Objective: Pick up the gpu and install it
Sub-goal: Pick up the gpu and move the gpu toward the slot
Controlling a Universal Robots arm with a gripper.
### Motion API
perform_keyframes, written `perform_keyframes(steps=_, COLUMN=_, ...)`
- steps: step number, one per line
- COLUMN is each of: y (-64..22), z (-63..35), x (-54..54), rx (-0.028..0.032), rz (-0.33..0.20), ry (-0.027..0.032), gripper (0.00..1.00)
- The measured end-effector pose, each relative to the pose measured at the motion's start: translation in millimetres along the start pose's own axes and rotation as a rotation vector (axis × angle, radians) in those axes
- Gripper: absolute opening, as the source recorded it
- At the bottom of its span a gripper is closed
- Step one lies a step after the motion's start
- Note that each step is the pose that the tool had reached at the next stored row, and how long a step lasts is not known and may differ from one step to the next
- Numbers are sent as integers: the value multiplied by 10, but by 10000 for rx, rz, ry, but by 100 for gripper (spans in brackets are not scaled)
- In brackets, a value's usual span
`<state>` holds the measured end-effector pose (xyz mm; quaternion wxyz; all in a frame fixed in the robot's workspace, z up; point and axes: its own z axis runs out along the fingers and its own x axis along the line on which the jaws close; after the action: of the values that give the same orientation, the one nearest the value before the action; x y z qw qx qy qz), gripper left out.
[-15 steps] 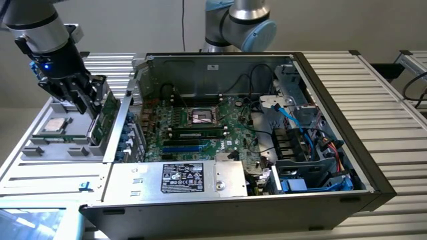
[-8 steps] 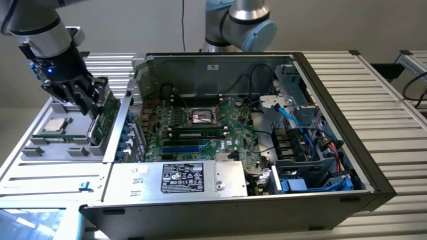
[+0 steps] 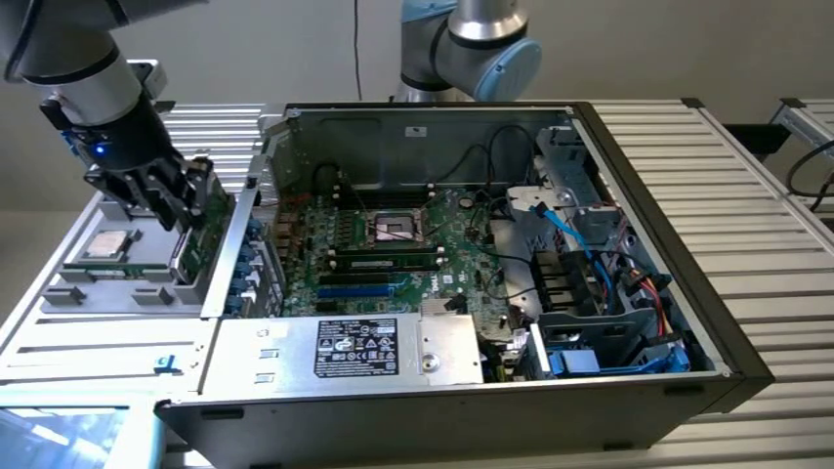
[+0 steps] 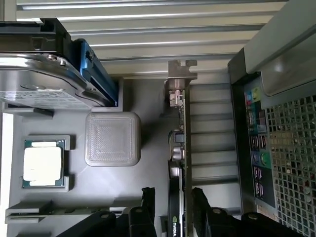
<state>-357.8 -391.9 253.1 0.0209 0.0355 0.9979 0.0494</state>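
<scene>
Wrist view: gpu [image 4: 178, 148] upright in tray [image 4: 148, 103], gripper [image 4: 172, 193] straddling.

gpu [image 3: 203, 233] [image 4: 180, 148]: green circuit card, black cooler on one face, silver bracket at one end. Stands upright on its long edge in grey holder tray [image 3: 78, 293], just beside open computer case [image 3: 651, 391], on exterior view's left.

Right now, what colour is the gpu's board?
Green; the gpu shows it best in the exterior view.
</scene>
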Motion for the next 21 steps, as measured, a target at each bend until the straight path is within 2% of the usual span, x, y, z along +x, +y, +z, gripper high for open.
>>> perform_keyframes(steps=11, y=-5, z=200, x=-47, rx=1, rz=10, ry=-5, gripper=44)
perform_keyframes(steps=21, y=21, z=268, x=-43, rx=6, rz=69, ry=-12, gripper=44)
